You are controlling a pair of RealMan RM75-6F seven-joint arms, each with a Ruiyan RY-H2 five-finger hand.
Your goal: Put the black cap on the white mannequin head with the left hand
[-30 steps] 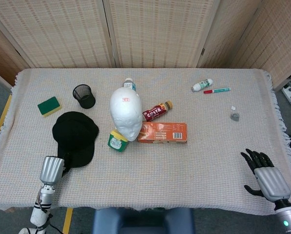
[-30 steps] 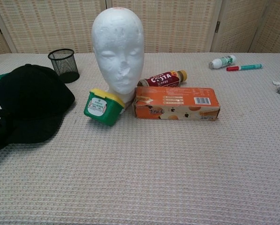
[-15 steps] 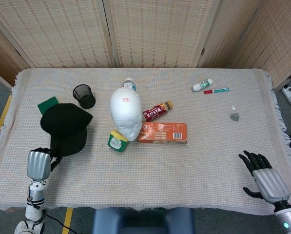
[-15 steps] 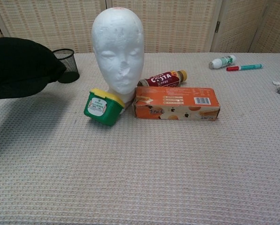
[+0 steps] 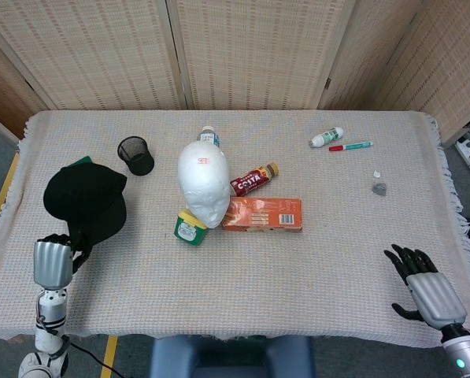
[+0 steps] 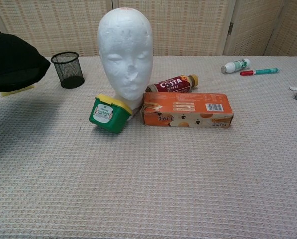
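Observation:
The black cap (image 5: 86, 201) hangs in the air at the table's left side, gripped at its brim by my left hand (image 5: 53, 260). In the chest view the black cap (image 6: 14, 62) fills the upper left corner, lifted clear of the cloth. The white mannequin head (image 5: 204, 182) stands upright at the table's middle, well to the right of the cap; its face (image 6: 125, 55) looks toward me. My right hand (image 5: 423, 287) hovers at the front right edge with fingers spread and nothing in it.
A black mesh cup (image 5: 135, 155) stands between cap and head. Against the head's base lie a green tub with yellow lid (image 5: 190, 227), an orange box (image 5: 262, 213) and a brown bottle (image 5: 254, 179). A green sponge (image 5: 79, 161) peeks from behind the cap. A small bottle (image 5: 327, 137) and pen (image 5: 349, 146) lie far right.
My left hand has lifted the cap off the cloth and carried it up and to the left. The right hand has hardly moved.

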